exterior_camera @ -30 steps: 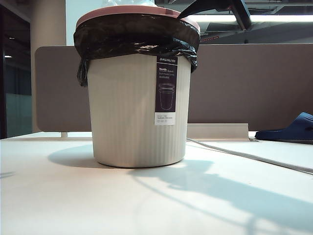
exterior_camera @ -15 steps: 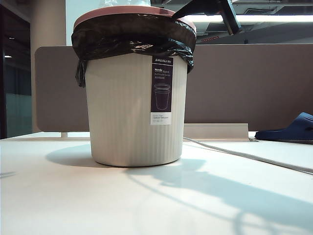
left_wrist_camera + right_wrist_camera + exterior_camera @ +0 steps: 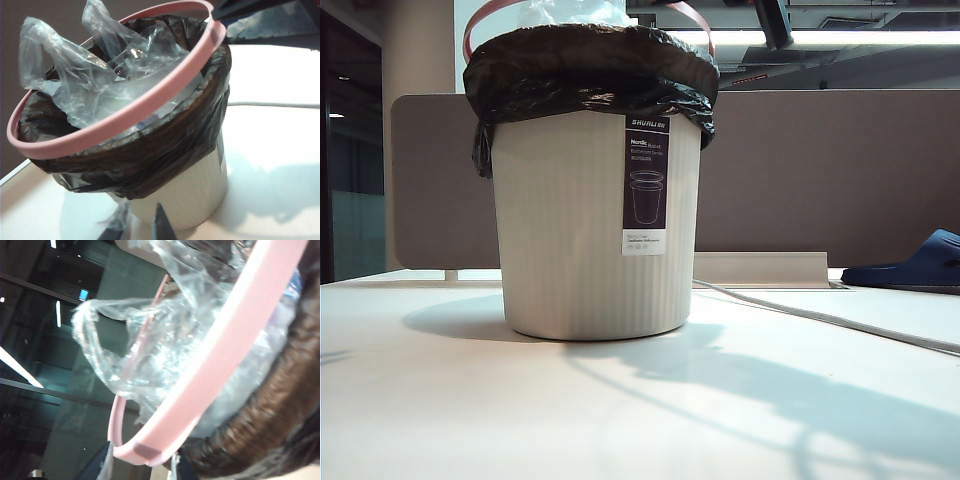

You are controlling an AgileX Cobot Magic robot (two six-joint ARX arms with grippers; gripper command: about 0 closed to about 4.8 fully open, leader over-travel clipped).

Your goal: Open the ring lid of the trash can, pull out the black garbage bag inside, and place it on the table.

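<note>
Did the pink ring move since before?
Yes. The ring lid has tipped up off the black garbage bag on the trash can, raised at the right end effector's side.

Bright overhead light, long shadows, perhaps blurred close-ups

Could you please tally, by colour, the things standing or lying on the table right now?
Cream-white: 1, the trash can
Black: 1, the black garbage bag
Salmon-pink: 1, the ring lid
Clear: 1, the crumpled plastic
Dark blue: 1, the slipper
Total: 5
</note>
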